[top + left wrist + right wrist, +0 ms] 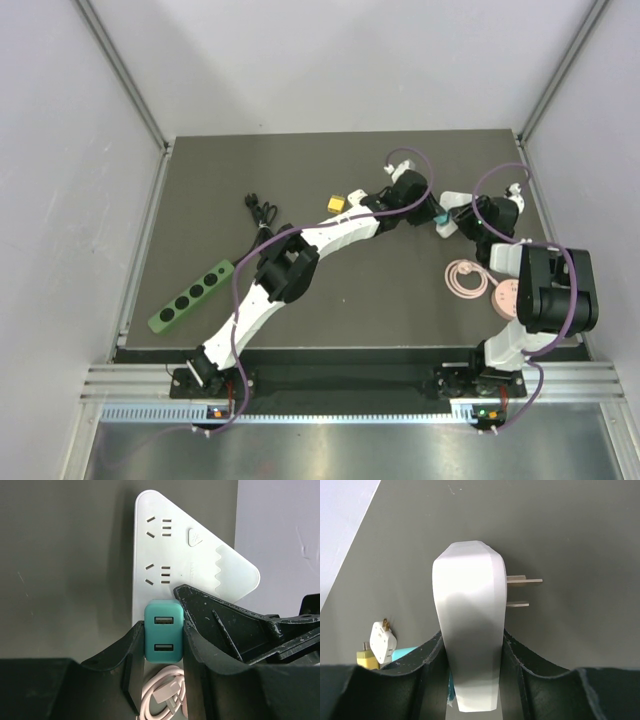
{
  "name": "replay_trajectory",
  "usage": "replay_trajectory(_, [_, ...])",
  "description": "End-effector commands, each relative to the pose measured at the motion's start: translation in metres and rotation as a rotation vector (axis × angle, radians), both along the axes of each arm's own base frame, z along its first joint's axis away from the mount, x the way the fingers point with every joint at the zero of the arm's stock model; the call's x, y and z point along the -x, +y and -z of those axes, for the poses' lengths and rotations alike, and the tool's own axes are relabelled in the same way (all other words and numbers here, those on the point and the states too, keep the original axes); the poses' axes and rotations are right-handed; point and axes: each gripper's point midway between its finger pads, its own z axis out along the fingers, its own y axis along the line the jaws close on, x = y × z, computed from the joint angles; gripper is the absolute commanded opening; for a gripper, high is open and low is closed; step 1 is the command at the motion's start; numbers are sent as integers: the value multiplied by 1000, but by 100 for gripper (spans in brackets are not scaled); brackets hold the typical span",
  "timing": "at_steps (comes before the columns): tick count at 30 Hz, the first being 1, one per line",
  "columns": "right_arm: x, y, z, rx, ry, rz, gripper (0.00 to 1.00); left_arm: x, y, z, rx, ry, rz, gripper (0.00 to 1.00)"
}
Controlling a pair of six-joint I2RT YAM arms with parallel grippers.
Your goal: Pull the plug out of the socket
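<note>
Gripping now: left jaws closed narrowly on the small teal cube-like plastic plug (pixel 163 641), one pad against each side wall; right jaws clamped across the thickness of the flat white triangular plastic socket (pixel 469 605), seen edge-on.
Plug position: seated at one corner of the socket's outlet face, with its two USB ports turned away from that face, toward the left wrist.
Key relation: the plug stands proud of the outlet face, the side opposite the socket's own three flat metal prongs (pixel 524 592). Its pins are hidden inside the socket, so the pull, as I judge it, should run square off that face while the right jaws hold the socket back.
Arm roles: both arms meet at the socket, the left on the plug side and the right on its edge.
Materials: the plug is smooth and matte with rounded edges, and its short walls could let the pads slip. The socket is hard, glossy and round-cornered, so it may twist in the clamp.
Support: I cannot tell whether the socket touches the dark grey tabletop (pixel 60 570).
Nearby: a small yellow cube (pixel 364 659) and a white pronged adapter (pixel 383 642) lie beside the socket on its plug side.
</note>
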Motion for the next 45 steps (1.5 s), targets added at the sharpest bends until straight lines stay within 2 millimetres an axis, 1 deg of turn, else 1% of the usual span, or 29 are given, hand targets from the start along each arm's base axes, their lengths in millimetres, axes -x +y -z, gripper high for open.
replay_trajectory(1, [6, -23, 13, 93, 85, 102, 0, 0, 0, -120, 191, -93, -24, 0])
replay_trajectory(3, [5, -23, 13, 93, 88, 104, 0, 0, 0, -126, 202, -97, -31, 0])
replay_trajectory(4, [5, -23, 15, 93, 98, 103, 0, -7, 4, -129, 196, -111, -69, 0])
replay_trajectory(5, [5, -23, 17, 93, 104, 104, 0, -8, 5, -129, 193, -113, -76, 0])
replay_trajectory(9, [3, -23, 18, 93, 122, 105, 0, -9, 8, -142, 211, -121, -94, 0])
replay_trajectory(10, [3, -24, 20, 94, 129, 106, 0, -8, 8, -148, 220, -129, -94, 0])
replay_trajectory(13, [4, -24, 18, 96, 121, 110, 0, -9, 13, -158, 221, -141, -100, 0])
replay_trajectory(15, [3, -24, 17, 98, 120, 111, 0, -13, 16, -161, 230, -134, -104, 0])
replay_trajectory(16, [3, -24, 18, 99, 121, 109, 0, -11, 15, -161, 235, -128, -97, 0])
replay_trajectory(21, [4, -23, 17, 111, 126, 110, 0, -16, 22, -161, 230, -124, -102, 0])
replay_trajectory(24, [2, -23, 17, 115, 127, 110, 0, -19, 28, -171, 217, -152, -116, 0])
replay_trajectory(25, [3, -24, 17, 118, 132, 112, 0, -21, 33, -178, 211, -177, -128, 0])
replay_trajectory(27, [3, -23, 17, 118, 134, 110, 0, -22, 36, -184, 208, -195, -135, 0])
replay_trajectory(29, [3, -23, 17, 127, 136, 113, 0, -23, 39, -196, 219, -217, -143, 0])
replay_trajectory(33, [2, -22, 17, 139, 142, 110, 0, -25, 38, -201, 251, -209, -139, 0])
replay_trajectory(34, [2, -21, 16, 138, 141, 109, 0, -27, 37, -196, 254, -197, -143, 0])
replay_trajectory(35, [3, -22, 16, 142, 142, 110, 0, -31, 38, -198, 265, -194, -146, 0])
replay_trajectory(38, [4, -21, 15, 151, 139, 108, 0, -38, 40, -195, 295, -164, -151, 0])
replay_trajectory(41, [3, -21, 12, 162, 128, 110, 0, -45, 44, -190, 304, -141, -167, 0])
replay_trajectory(45, [4, -20, 12, 171, 135, 110, 0, -51, 48, -184, 307, -126, -175, 0])
